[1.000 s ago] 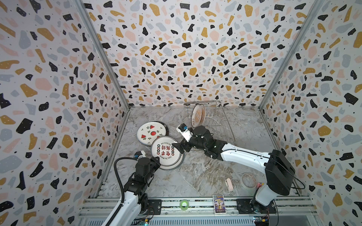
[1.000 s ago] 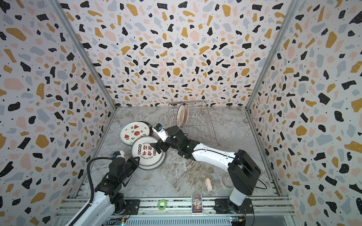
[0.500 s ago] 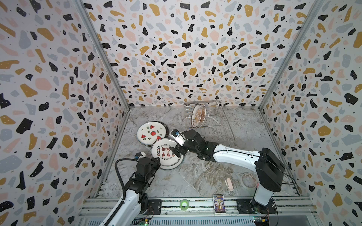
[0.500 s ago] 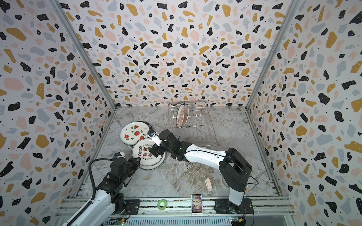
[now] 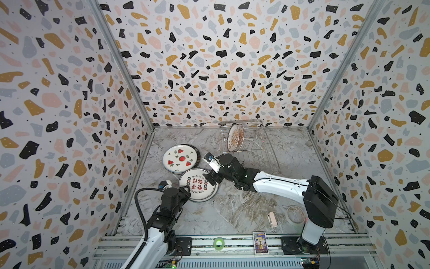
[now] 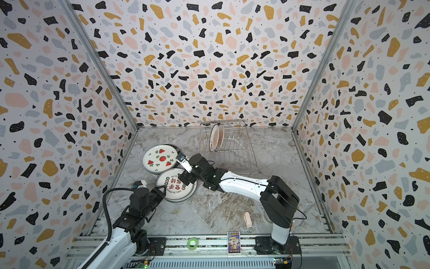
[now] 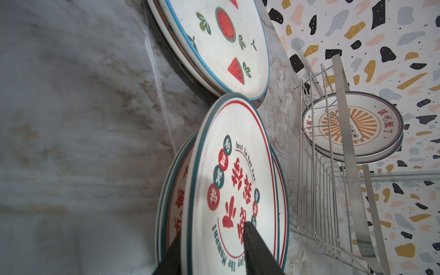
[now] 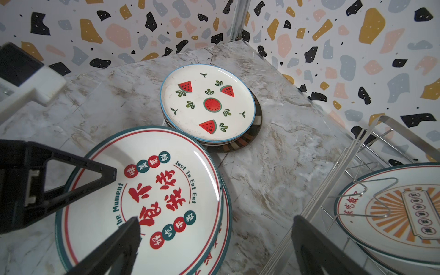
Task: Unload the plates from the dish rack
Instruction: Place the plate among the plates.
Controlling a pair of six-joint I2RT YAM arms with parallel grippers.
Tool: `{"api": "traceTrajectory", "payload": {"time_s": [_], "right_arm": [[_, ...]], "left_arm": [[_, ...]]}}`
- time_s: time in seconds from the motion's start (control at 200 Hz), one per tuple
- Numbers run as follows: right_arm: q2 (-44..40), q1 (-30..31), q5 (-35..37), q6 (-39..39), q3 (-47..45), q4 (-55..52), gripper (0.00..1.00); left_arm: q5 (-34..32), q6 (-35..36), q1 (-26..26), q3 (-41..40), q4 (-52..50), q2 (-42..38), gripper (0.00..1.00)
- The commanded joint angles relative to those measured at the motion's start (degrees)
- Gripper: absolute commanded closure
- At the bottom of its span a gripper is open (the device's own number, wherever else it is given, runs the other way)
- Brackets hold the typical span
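Well along: watermelon plate (image 5: 181, 158) & red-lettered plate (image 5: 197, 185) top 2 stacks on the surface (image 5: 232, 209), left; 2 sunburst plates (image 5: 233, 137) yet to leave the dish rack (image 5: 260, 149), far. Left claw (image 5: 186, 188) straddles the red-lettered rim, can't tell if gripping; right claw (image 8: 215, 217) gapes empty.

The red-lettered plate (image 8: 147, 204) is showing "Just To Eat Eat" in a curve of dark letters on one side and "…he Moment" on the other. The left wrist view is giving a little more of that line: "…joy The Moment". Large red Chinese characters are filling its middle, and one row of round badges is reading 好吃不贵. The orange-sunburst plate (image 7: 381, 133) is bearing 该吃饭了 in red near its rim. The small card (image 5: 260, 241) at the front is carrying print too small to read.
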Motion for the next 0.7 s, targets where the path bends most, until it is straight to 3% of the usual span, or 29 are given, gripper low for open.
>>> {"api": "traceTrajectory", "payload": {"time_s": [0.0, 0.21, 0.34, 0.696], "right_arm": [[-0.57, 0.36, 0.83, -0.73, 2.22, -0.83, 0.00], [-0.71, 0.45, 1.48, -0.81, 2.17, -1.00, 0.00], [-0.70, 0.67, 2.04, -1.07, 2.25, -0.81, 0.01], [-1.21, 0.97, 4.22, -1.17, 1.76, 0.05, 0.01]], "left_arm": [[-1.66, 1.81, 0.25, 0.96, 1.31, -0.61, 0.61], [-3.10, 3.13, 0.25, 1.80, 0.32, 0.57, 0.60], [-2.20, 3.70, 0.24, 1.04, 1.95, 0.69, 0.40], [-3.92, 4.69, 0.19, 1.53, 0.07, -1.77, 0.25]]}}
